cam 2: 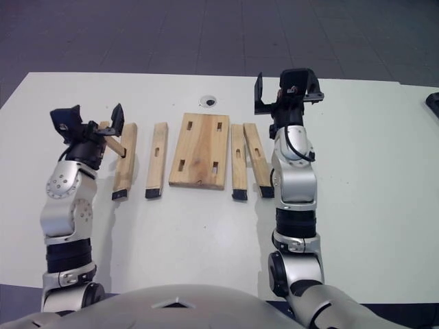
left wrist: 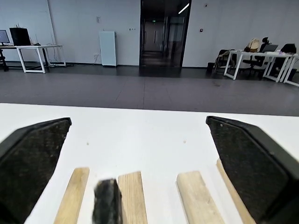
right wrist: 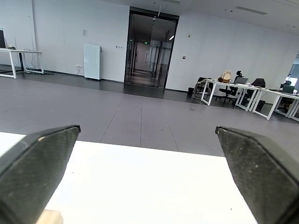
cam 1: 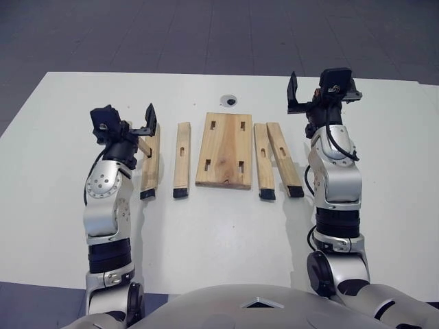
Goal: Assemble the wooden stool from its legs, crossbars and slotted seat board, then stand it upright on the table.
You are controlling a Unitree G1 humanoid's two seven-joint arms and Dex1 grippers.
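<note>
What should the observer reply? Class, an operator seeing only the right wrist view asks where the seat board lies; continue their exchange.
Observer: The seat board lies flat mid-table, between the two arms.
Operator: And the legs?
Observer: The left legs and the right legs flank it, two a side, lying flat.
Operator: Is the left gripper busy?
Observer: No, the left gripper is open and holds nothing, by the far end of the outermost left leg.
</note>
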